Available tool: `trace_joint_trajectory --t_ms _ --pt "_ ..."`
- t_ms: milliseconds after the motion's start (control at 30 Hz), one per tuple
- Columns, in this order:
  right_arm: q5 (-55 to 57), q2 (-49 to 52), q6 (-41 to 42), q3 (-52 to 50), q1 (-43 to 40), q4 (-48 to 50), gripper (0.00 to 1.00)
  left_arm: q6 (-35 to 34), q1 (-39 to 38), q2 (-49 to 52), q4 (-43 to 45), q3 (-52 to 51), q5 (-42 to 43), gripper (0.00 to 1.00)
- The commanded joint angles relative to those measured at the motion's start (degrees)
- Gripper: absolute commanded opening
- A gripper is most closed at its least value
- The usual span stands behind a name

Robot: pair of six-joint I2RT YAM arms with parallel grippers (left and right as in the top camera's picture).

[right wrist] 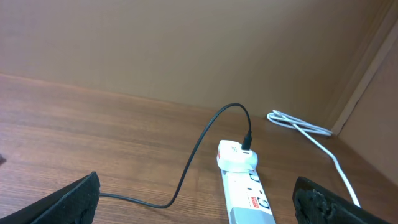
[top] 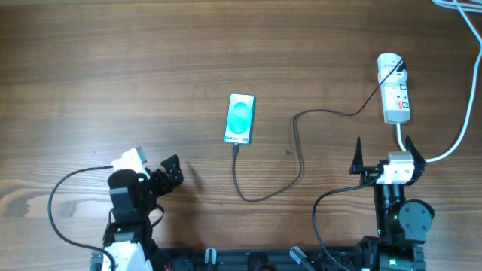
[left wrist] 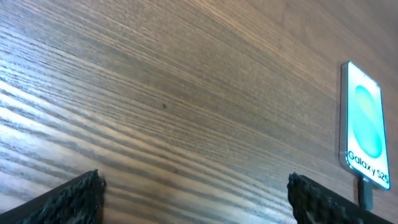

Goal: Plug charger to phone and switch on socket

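Brown wood-grain table (top: 113, 68) seen from above, two robot arms at its near edge.

Mid-table lies the phone (top: 240, 118), a flat glossy rectangle with a teal screen. The charger (top: 295, 143), a thin black cable, meets the phone's near end, loops loosely over bare wood and rises to a white plug block on the socket (top: 395, 94), a long white plastic strip by the right edge. A thicker white cord (top: 452, 148) curves away from the strip. The left gripper (top: 170, 175) is spread, with open wood between it and the phone. The right gripper (top: 384, 154) is spread wide, near the strip's near end.
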Motion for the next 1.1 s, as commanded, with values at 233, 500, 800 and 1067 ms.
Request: trace_joint_trajectory --t_ms 233,500,800,1067 --pt "0.8 -0.8 -0.3 -0.1 -0.3 0.1 1.0 1.0 -2.2 -13.9 -9.7 -0.7 -6.0 1.0" --pt "0.8 -0.8 -0.3 -0.1 -0.3 0.1 1.0 6.4 -7.1 -21.5 -9.9 -0.7 -7.0 1.0" --pt "0.8 -0.8 -0.3 -0.1 -0.3 0.1 1.0 14.4 -7.4 -30.5 -9.9 -0.7 -7.0 1.0" --pt "0.8 -0.8 -0.3 -0.1 -0.3 0.1 1.0 17.7 -7.4 -37.6 -10.1 -0.7 -8.5 1.0"
